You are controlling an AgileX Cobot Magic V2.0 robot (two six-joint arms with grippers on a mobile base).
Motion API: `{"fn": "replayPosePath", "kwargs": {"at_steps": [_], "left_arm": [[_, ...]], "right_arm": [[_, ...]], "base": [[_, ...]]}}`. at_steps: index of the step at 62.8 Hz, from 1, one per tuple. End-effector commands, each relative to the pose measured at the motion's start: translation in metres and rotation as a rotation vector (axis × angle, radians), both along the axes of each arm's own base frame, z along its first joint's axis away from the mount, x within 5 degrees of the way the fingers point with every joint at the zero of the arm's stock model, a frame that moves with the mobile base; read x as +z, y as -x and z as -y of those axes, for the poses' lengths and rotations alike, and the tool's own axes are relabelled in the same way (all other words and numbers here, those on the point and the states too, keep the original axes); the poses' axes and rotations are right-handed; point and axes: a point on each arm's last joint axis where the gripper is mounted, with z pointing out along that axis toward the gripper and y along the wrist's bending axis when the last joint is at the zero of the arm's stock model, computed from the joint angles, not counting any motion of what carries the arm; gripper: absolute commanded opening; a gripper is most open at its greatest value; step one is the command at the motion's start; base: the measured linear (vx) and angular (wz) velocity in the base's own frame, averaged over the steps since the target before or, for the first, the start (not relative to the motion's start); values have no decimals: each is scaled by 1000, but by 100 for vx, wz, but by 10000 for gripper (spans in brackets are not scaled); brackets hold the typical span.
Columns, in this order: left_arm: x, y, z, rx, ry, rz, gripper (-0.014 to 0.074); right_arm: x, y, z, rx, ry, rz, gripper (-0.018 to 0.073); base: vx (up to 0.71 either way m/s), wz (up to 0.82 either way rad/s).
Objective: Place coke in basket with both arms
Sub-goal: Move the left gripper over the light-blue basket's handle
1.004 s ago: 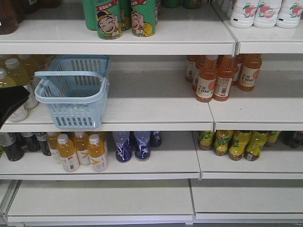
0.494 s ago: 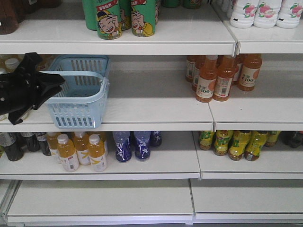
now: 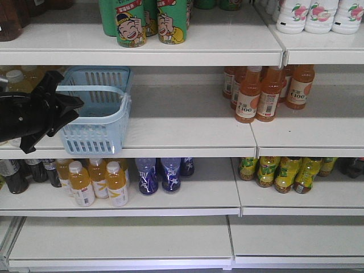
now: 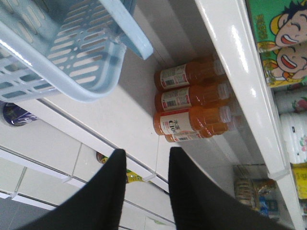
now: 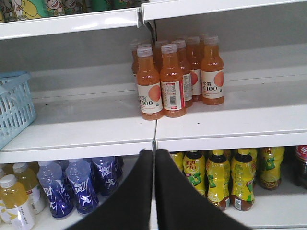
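you're looking at white shop shelving (image 3: pixel 187 122). on the middle shelf the light blue basket (image 3: pixel 91 139) sits left, at the front edge, with orange c100 bottles (image 3: pixel 267 94) well apart on the right. green cartoon cans (image 3: pixel 151 23) and white bottles (image 3: pixel 318 16) stand above. yellow juice bottles (image 3: pixel 96 182), blue bottles (image 3: pixel 162 175) and yellow-green bottles (image 3: pixel 284 173) stand below.
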Motion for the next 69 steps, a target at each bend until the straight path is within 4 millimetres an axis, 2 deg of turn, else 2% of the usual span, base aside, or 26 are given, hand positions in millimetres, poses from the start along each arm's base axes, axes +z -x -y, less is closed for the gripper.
{"fn": "replayPosePath", "kwargs": {"at_steps": [1, 15, 29, 44, 59, 69], "left_arm": [[20, -3, -1, 49, 103, 30, 290], [2, -10, 2, 17, 202, -53, 388], [2, -9, 2, 17, 216, -59, 387], [5, -12, 1, 88, 325, -119, 396], [27, -39, 1, 65, 325, -36, 479], [21, -55, 1, 74, 324, -42, 512]], "right_arm": [[2, 0, 0, 0, 10, 75, -4], [2, 0, 0, 0, 10, 75, -4], [2, 0, 0, 0, 10, 75, -4], [2, 0, 0, 0, 10, 75, -4], [2, 0, 0, 0, 10, 75, -4], [2, 0, 0, 0, 10, 75, -4]], "base": [[0, 0], [0, 0], [0, 0], [0, 0], [0, 0], [0, 0]]}}
